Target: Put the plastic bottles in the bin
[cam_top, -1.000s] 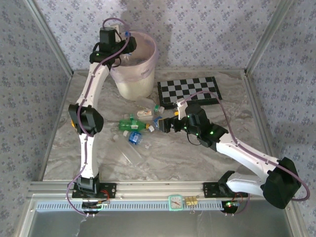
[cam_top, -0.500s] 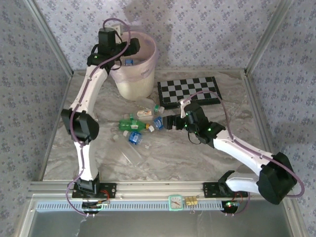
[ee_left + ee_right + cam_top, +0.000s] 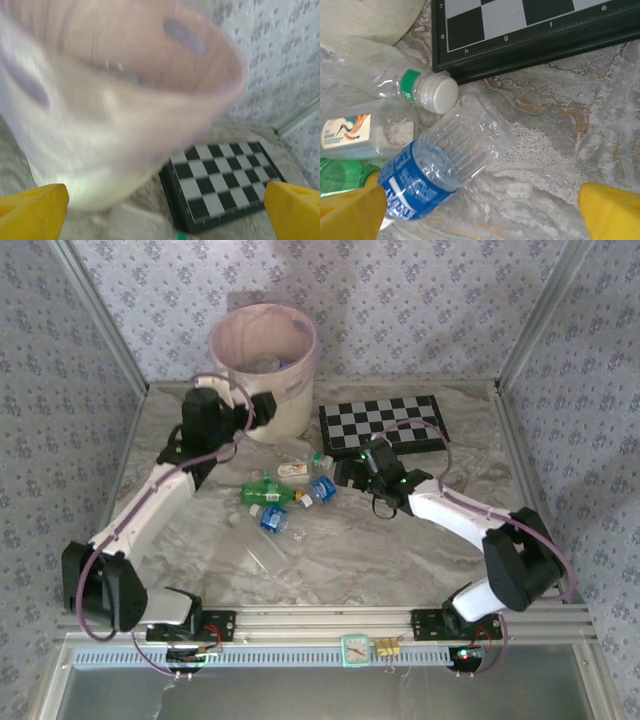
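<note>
The cream-white bin (image 3: 268,410) with its pink liner stands at the back of the table; it looms blurred in the left wrist view as the bin (image 3: 115,125). My left gripper (image 3: 264,407) hangs open and empty beside the bin's near wall, yellow fingertips (image 3: 31,210) wide apart. Several plastic bottles lie in a cluster: a green one (image 3: 272,491), a blue-labelled one (image 3: 273,519) and another (image 3: 322,488). My right gripper (image 3: 345,473) is open just right of that bottle (image 3: 445,167), which lies between its spread fingertips (image 3: 615,215). A white-capped bottle (image 3: 405,82) lies beyond.
The black-and-white chessboard (image 3: 382,424) lies right of the bin, its edge (image 3: 530,45) close behind the right gripper. A small clear bottle with a bird picture (image 3: 360,131) sits among the bottles. A crushed clear bottle (image 3: 262,550) lies nearer the front.
My left arm has moved from above the bin's rim to its near side, and the bottle it held is no longer in it. My right gripper has edged toward the bottles near the chessboard.
</note>
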You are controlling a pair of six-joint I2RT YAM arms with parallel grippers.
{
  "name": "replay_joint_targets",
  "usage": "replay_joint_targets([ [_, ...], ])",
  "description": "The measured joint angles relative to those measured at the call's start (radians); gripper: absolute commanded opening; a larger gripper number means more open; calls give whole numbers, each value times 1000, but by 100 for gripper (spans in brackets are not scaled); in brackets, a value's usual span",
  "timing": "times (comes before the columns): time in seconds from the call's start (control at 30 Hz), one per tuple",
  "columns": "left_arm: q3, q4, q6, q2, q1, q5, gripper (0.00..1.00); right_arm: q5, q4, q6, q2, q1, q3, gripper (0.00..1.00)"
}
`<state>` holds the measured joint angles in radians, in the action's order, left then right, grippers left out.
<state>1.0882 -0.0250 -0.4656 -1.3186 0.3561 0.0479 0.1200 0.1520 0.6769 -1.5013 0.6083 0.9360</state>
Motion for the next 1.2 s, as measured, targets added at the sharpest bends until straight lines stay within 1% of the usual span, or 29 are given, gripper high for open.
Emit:
replay_joint_targets([
  [0.1, -156, -19, -47, 85, 53, -10, 100, -1, -5, 49, -68, -5, 40, 100],
  [0.2, -264, -26, -105, 146, 88, -18, 100, -8, -20, 99, -133, -13, 77, 98],
  [0.4, -404, -30, -219, 201, 146, -69, 100, -5, -70, 201, -225, -10, 105, 96],
  [0.57, -458, -29, -299, 201, 153, -115, 100, 33, -98, 287, -261, 14, 105, 94],
  [0.67, -462, -31, -326, 197, 153, -126, 100, 53, -120, 329, -274, 23, 105, 93],
  [1.07, -462, -32, -341, 183, 158, -135, 100, 114, -166, 439, -327, 23, 105, 87],
  [1.2, -462, -32, -347, 171, 164, -139, 100, 123, -183, 457, -351, 24, 105, 81],
])
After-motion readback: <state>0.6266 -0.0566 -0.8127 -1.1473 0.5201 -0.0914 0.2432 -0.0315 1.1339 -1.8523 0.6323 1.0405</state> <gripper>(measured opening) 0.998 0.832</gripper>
